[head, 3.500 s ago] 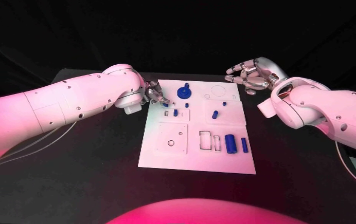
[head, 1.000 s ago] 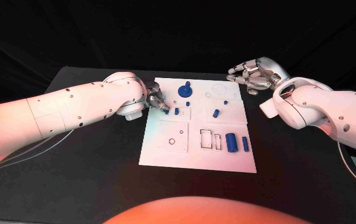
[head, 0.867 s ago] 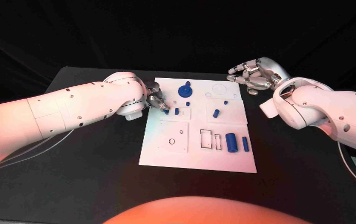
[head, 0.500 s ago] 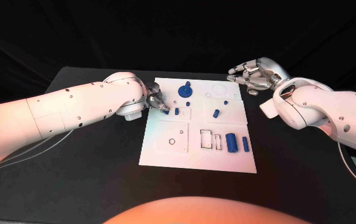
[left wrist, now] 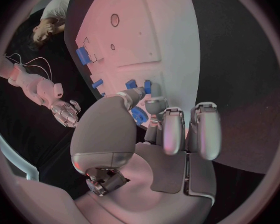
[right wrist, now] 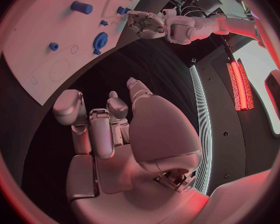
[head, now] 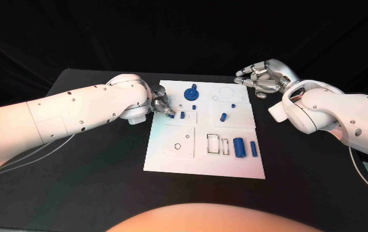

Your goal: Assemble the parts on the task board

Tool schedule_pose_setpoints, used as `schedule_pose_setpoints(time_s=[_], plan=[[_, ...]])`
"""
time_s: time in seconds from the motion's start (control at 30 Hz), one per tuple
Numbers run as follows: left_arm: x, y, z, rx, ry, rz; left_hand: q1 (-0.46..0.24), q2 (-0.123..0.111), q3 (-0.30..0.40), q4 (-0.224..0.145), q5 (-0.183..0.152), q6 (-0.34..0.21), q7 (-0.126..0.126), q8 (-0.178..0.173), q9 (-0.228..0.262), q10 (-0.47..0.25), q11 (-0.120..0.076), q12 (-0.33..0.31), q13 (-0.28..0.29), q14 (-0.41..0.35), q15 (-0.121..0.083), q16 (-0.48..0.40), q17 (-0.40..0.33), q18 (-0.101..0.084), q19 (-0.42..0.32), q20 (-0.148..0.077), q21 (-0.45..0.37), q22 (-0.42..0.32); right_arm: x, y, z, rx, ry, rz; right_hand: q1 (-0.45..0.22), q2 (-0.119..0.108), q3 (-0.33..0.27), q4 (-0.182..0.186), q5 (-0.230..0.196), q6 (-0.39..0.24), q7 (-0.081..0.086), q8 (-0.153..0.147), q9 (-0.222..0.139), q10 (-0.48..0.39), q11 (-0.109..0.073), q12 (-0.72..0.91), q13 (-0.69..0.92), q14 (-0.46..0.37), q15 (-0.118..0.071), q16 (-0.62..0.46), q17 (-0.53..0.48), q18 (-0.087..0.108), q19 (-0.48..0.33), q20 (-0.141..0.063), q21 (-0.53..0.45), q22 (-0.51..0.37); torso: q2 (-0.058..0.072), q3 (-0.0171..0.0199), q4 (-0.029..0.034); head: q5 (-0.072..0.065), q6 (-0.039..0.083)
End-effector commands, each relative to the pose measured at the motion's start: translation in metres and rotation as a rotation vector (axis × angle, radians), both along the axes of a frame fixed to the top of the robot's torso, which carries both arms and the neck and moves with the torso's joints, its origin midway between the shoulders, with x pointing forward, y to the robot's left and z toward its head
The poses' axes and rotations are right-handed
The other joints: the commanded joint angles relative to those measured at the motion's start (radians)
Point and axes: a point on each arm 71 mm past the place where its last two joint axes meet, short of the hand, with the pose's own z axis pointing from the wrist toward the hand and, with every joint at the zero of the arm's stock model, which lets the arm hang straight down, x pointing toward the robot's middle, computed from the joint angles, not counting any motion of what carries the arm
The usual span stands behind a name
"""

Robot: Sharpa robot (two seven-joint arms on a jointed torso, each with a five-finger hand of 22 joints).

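The white task board (head: 205, 157) lies flat in the middle of the black surface (head: 92, 184), with blue parts spread over it. The left hand (head: 161, 104) sits at the board's left edge, near its far end, fingers bunched down over a small blue peg (head: 182, 115) just beside them. In the left wrist view the fingertips (left wrist: 154, 104) crowd close to the blue pieces, touching or nearly so — whether the hand actually grips one I cannot tell.

A blue gear (head: 191, 93) sits at the far end of the board, with a small blue stub (head: 194, 107) just nearer than it. Toward the middle a tilted blue peg (head: 222, 118) rests near the right side. At the near right a thick blue cylinder (head: 239, 148) lies beside a thinner blue bar (head: 253, 148), next to two outlined rectangular slots (head: 218, 145).

The right hand (head: 259, 79) hovers off the board's far right corner, well apart from the parts — fingers loosely curled and spread, holding nothing. The right wrist view shows its palm (right wrist: 115, 129) with no part in it, the board off beyond the fingers
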Motion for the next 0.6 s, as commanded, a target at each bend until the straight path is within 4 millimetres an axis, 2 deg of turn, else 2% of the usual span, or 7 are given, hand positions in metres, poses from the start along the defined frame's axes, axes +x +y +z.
schedule_pose_setpoints(time_s=[0.03, 0.3, 0.6], plan=[[-0.0009, -0.002, -0.0016, 0.01, 0.007, -0.017, 0.009, -0.002, 0.161, -0.155, 0.003, 0.005, -0.003, 0.004, 0.002, 0.008, 0.001, 0.006, 0.0, 0.076, -0.007, 0.004, 0.193, -0.005, 0.045, -0.006, 0.004, 0.117, -0.0007, 0.0014, -0.0001, 0.001, -0.001, 0.016, -0.012, -0.002, -0.004, 0.0, 0.006, 0.0, 0.0, 0.006, -0.001, -0.002, 0.002, 0.0, 0.0, 0.047, -0.006, -0.006, 0.046, 0.012, -0.007, -0.003, -0.004, -0.001, 0.0, 0.0, 0.0, -0.001, -0.001], [-0.0003, -0.0019, -0.0019, 0.018, 0.013, -0.007, -0.001, -0.001, 0.165, -0.149, 0.002, 0.005, -0.003, 0.005, 0.004, 0.011, 0.001, 0.007, 0.004, 0.076, -0.007, 0.004, 0.192, -0.005, 0.045, -0.006, 0.004, 0.118, -0.0009, 0.0013, 0.0, 0.001, -0.001, 0.016, -0.012, -0.002, -0.004, 0.0, 0.006, 0.0, 0.0, 0.006, -0.001, -0.002, 0.002, 0.0, 0.0, 0.047, -0.006, -0.006, 0.046, 0.012, -0.007, -0.003, -0.004, -0.001, 0.0, 0.0001, -0.0006, -0.002, -0.004], [-0.0006, -0.0017, -0.003, 0.032, 0.035, 0.0, -0.031, -0.019, 0.15, -0.137, -0.001, 0.005, -0.011, 0.009, 0.01, 0.016, -0.003, 0.009, 0.008, 0.076, -0.01, 0.004, 0.193, -0.005, 0.044, -0.006, 0.004, 0.117, -0.0009, 0.001, 0.0001, 0.001, -0.001, 0.015, -0.012, -0.002, -0.004, 0.0, 0.006, 0.0, 0.0, 0.006, -0.001, -0.002, 0.002, 0.0, 0.0, 0.047, -0.006, -0.006, 0.046, 0.012, -0.007, -0.003, -0.004, -0.001, 0.0, 0.0, -0.0001, -0.003, -0.005]])
